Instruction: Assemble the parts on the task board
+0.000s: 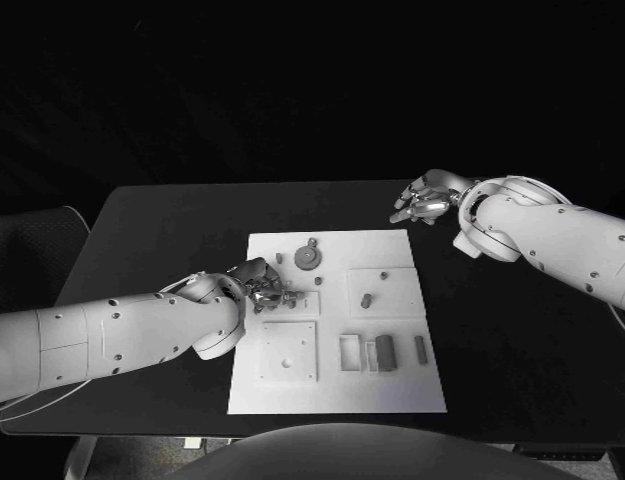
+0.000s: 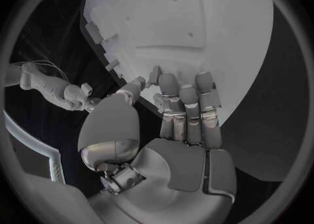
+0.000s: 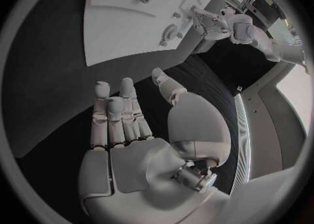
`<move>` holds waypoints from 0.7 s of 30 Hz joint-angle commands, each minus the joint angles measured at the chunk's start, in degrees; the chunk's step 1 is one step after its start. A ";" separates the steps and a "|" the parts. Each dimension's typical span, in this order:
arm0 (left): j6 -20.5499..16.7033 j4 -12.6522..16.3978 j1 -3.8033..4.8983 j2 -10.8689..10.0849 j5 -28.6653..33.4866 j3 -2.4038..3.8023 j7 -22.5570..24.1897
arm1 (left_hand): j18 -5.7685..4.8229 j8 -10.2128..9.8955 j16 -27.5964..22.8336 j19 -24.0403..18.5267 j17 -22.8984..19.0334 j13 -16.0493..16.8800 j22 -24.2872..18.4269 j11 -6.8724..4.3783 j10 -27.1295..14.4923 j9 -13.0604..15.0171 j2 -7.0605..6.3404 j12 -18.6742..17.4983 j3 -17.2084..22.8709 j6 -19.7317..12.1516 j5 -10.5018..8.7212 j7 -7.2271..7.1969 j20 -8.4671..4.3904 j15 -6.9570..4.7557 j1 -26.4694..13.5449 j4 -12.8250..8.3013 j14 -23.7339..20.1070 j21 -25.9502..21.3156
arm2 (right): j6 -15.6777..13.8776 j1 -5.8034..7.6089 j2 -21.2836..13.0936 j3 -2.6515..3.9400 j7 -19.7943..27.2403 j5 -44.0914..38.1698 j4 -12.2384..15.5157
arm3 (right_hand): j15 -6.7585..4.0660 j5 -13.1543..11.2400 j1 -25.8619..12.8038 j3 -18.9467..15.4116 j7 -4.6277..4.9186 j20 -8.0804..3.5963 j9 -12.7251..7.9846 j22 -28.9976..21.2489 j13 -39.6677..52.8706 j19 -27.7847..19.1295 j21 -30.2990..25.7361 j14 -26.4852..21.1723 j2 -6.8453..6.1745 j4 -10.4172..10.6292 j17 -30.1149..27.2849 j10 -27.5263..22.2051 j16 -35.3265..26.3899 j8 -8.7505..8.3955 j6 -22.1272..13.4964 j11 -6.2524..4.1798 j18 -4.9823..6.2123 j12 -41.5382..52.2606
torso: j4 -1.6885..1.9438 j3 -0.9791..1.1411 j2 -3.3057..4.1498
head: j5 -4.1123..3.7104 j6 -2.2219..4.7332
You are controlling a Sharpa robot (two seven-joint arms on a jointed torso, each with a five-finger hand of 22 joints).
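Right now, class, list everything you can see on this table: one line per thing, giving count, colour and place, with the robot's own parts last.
Table: one, black, under everything.
Task board: one, white plate, middle of the table.
Round part: one, grey, on the board's far half.
Small pegs: several, grey, spread over the board's far half and middle.
Long parts: a few, grey, side by side on the board's near right.
Left hand: one, silver, at the board's left edge; whether it holds a part is unclear.
Right hand: one, silver, open above the table beyond the board's far right corner.
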 commanded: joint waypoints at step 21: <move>2.09 -0.03 0.06 0.18 3.59 0.60 -0.31 | 0.39 -2.47 0.21 -0.39 -0.35 -0.24 1.14 0.21 -0.60 0.32 4.37 0.46 2.00 0.58 7.89 0.44 0.07 0.18 5.31 -6.65 -0.32 0.38 | 1.02 -0.04 0.05 0.02 0.14 -0.22 0.04 | -0.44 0.26 -0.11 0.14 0.55 -0.04 -0.11 0.87 -0.10 -0.44 -0.33 -0.11 -0.08 0.35 -0.07 -0.11 0.02 -0.36 -0.15 0.16 0.93 0.25 | 0.00 0.01 0.00 | -0.08 -0.19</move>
